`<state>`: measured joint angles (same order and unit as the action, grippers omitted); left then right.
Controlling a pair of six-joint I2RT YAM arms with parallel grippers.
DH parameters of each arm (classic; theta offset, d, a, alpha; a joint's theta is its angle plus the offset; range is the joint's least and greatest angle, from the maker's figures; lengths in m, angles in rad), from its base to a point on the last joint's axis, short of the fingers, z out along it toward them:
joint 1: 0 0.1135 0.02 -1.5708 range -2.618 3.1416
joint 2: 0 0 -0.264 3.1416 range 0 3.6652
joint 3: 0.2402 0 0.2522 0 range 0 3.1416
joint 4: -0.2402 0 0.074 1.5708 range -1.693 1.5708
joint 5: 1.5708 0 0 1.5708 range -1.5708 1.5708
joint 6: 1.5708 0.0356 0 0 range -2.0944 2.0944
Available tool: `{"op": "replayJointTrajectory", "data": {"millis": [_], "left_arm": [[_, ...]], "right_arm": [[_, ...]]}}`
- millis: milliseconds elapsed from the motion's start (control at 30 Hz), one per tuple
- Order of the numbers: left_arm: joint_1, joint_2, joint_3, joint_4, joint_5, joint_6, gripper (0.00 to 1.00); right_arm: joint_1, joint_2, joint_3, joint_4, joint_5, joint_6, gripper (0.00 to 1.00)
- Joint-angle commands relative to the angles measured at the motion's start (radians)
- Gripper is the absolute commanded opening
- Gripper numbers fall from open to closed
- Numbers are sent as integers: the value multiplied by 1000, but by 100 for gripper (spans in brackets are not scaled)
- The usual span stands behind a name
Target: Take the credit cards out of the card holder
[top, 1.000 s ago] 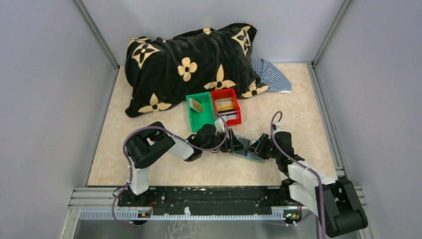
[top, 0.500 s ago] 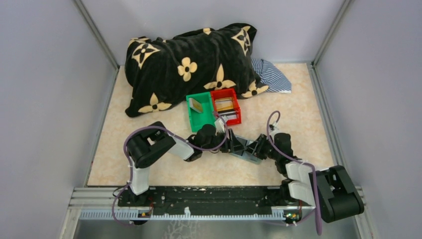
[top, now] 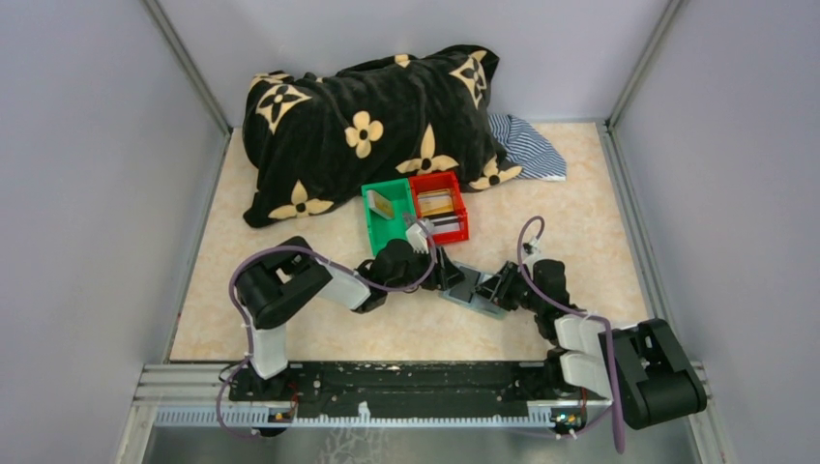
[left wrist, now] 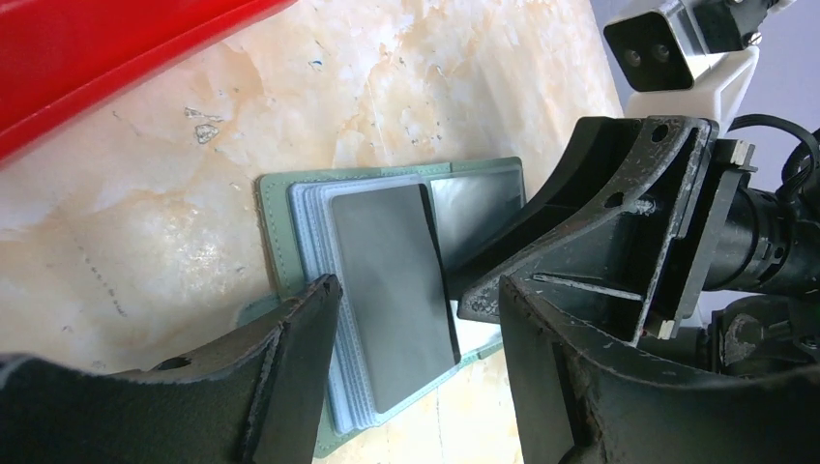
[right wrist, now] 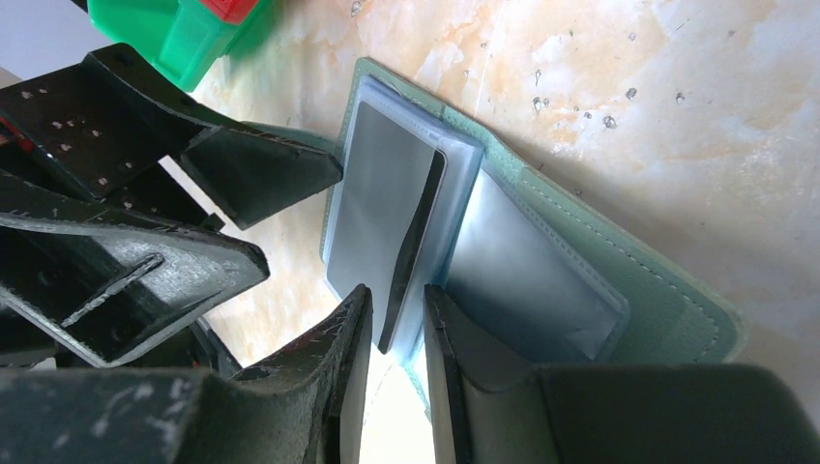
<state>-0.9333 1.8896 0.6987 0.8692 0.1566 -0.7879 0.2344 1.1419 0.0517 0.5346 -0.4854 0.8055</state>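
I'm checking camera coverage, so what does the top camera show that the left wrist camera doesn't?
Only the top view: the black flower-patterned blanket, the blue striped cloth and the green plastic bin. Only the left wrist view: stacked clear plastic sleeves under the dark rectangular card. Both: the open grey-green card holder and the red plastic bin.

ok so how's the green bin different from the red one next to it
The green bin sits on the left, the red bin on the right. The green bin holds a single tan card near its far end, its floor otherwise bare; the red bin is mostly filled, tan cards at the back, paler ones in front. Both are small open-top bins set side by side before the black pillow.
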Motion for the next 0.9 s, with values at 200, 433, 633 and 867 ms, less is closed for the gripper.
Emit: {"op": "replayJointTrajectory", "data": {"millis": [200, 433, 633, 867], "left_arm": [[-25, 87, -1, 78, 8, -16, 68], [-30, 95, -3, 63, 18, -18, 68], [-35, 104, -6, 64, 22, -20, 68], [-35, 125, -2, 63, 29, -35, 68]], "right_arm": [[-4, -14, -10, 25, -5, -15, 27], [-4, -12, -10, 40, -9, -9, 23], [-3, -31, -9, 21, 2, -7, 4], [-3, -63, -6, -20, 9, -18, 0]]}}
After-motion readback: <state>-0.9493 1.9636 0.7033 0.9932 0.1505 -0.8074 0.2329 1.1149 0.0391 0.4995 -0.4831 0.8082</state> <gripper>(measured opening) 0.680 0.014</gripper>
